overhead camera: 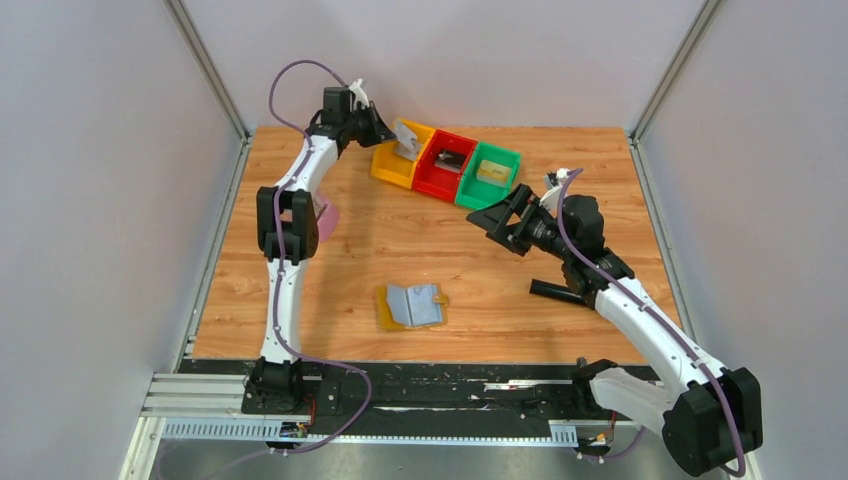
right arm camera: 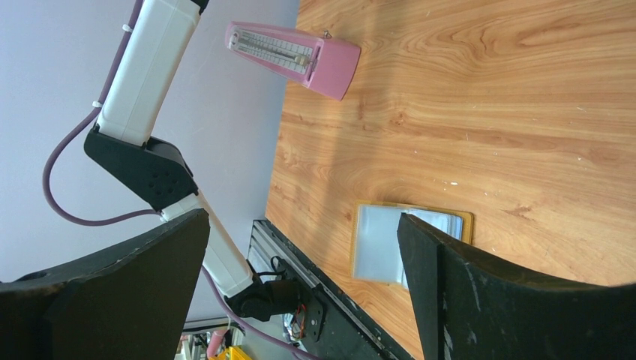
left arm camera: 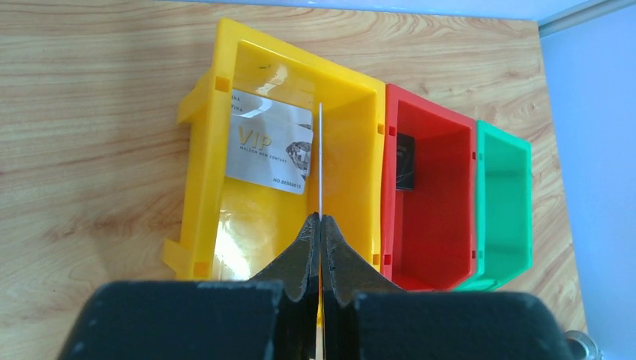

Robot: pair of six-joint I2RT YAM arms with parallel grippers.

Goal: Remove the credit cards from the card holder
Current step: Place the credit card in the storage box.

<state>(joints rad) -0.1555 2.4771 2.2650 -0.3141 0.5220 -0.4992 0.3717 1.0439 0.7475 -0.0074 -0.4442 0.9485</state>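
The left jaws pinch a credit card edge-on above the yellow bin; the right jaws gape empty. Best released low, squarely between the walls.

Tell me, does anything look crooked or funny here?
Only a little: the silver VIP card sits crooked in the yellow bin, its edges slanted instead of lined up with the walls. The card holder lies open on the table; nothing looks spilled or broken.
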